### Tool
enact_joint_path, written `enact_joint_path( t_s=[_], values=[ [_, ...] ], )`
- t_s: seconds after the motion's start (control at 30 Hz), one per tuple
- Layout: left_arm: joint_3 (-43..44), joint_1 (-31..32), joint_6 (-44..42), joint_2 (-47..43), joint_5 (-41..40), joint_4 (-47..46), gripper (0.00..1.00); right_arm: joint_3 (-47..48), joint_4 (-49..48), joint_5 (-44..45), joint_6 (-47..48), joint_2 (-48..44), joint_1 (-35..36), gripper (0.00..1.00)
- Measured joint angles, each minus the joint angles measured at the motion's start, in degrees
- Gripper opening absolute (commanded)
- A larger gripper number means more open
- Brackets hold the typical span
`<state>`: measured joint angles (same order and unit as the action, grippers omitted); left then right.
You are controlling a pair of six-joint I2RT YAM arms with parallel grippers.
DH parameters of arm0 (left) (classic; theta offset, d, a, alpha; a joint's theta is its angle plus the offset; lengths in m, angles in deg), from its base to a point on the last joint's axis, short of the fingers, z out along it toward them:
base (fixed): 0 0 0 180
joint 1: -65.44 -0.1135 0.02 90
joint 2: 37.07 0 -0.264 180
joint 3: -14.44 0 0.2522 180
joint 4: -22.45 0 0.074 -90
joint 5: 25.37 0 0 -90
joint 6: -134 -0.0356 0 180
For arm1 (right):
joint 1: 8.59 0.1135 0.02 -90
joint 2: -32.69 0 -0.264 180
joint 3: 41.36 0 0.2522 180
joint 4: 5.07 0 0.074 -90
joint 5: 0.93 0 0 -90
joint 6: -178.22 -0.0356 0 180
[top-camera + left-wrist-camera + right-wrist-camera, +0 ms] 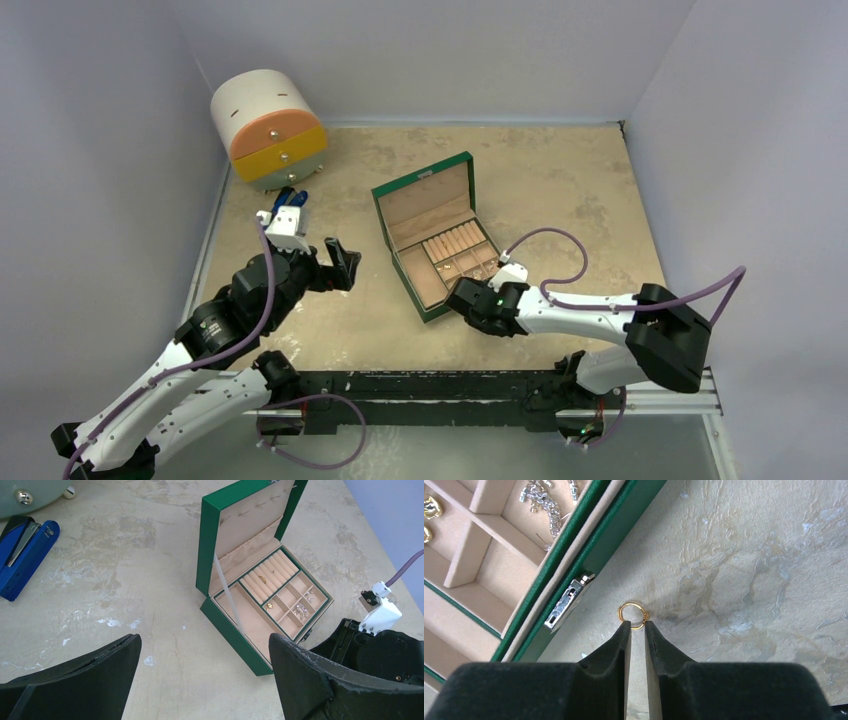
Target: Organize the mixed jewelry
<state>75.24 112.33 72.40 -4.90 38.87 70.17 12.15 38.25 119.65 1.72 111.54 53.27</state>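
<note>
The green jewelry box (440, 215) stands open mid-table, its lid propped up. Its compartments hold a gold ring (262, 578), a gold earring (270, 605) and sparkly silver pieces (301, 610). On the table just outside the box's front wall (609, 535) is a small gold ring (633, 615). My right gripper (638, 625) is open narrowly at its near edge, tips down at the table. The left gripper (205, 640) hovers wide open left of the box, nothing between its fingers.
A round drawer unit (268, 128) with orange and yellow fronts stands at the back left. A blue-handled tool (25, 560) lies in front of it. The box's metal clasp (569, 600) sticks out just left of the ring. Walls close in on three sides.
</note>
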Motion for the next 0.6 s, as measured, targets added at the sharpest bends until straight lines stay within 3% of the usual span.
enact_joint_path(
  t_s=[0.6],
  values=[
    [0.00,0.00,0.00,0.00,0.00,0.00,1.00,0.26,-0.09,1.25,0.20,1.46,0.00,0.18]
  ],
)
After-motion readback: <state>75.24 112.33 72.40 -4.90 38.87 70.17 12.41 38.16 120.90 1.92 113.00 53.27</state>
